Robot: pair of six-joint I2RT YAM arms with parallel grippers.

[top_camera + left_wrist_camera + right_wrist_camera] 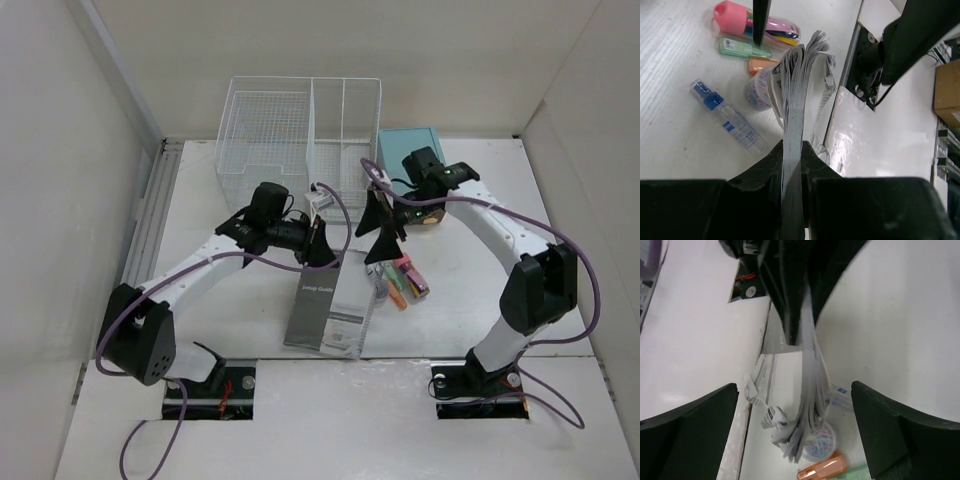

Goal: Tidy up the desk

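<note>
My left gripper is shut on the far edge of a grey "Setup Guide" booklet, lifted off the white desk. In the left wrist view the booklet runs edge-on from between the jaws of my left gripper, its pages fanning out at the far end. My right gripper is open and empty, just right of the booklet. In the right wrist view my right gripper straddles the hanging booklet without touching it.
A white wire-mesh basket and a teal box stand at the back. Right of the booklet lie a pink pencil case, a green highlighter, an orange highlighter, a paper-clip tub and a small spray bottle.
</note>
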